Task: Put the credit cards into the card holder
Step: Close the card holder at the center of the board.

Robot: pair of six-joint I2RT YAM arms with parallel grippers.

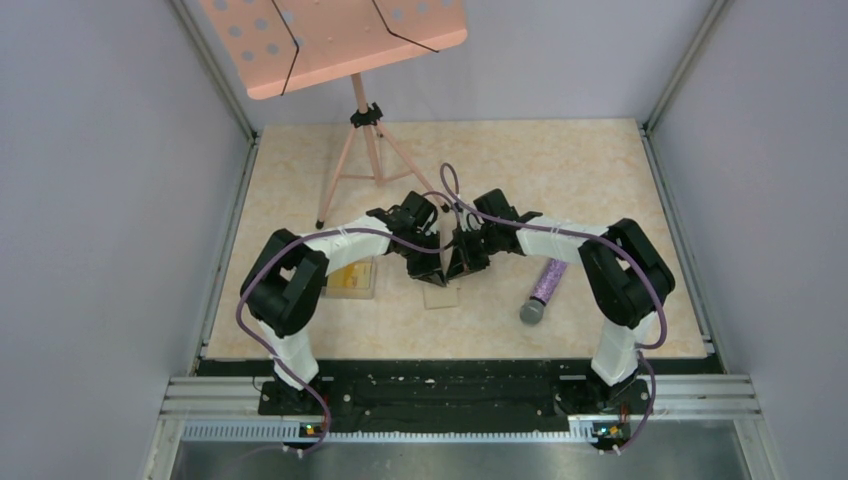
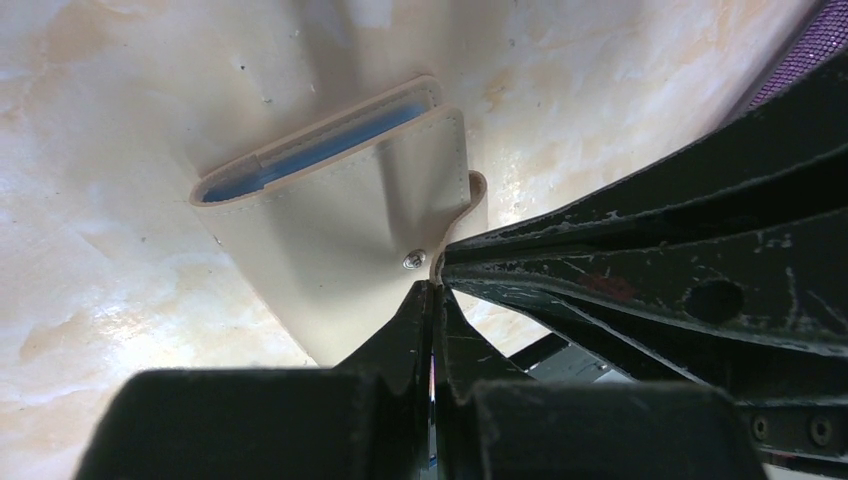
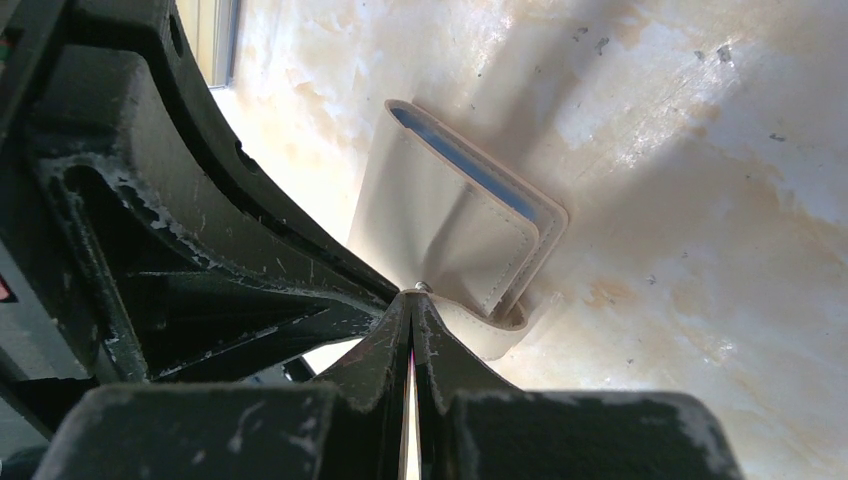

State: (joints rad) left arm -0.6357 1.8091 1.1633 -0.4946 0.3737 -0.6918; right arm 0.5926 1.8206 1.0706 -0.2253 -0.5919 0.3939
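The flat tan folding card holder [image 2: 340, 230] is lying at the centre of the pale marbled bench [image 1: 600, 180] while the left jaws and right jaws, both fully shut, are meeting tip-to-tip at its snap tab, apparently gripping little, so a pull is risking slipping off or dragging it unopened.

Meeting tip to tip on card holder [image 2: 340, 230], flat on table [image 1: 600, 180]: left gripper [image 2: 433, 288] and right gripper [image 3: 413, 298]. Left of left gripper, box [image 1: 352, 279]. Right of right gripper, tube [image 1: 545, 290] lying on table. Beyond both tips, stand [image 1: 362, 110].
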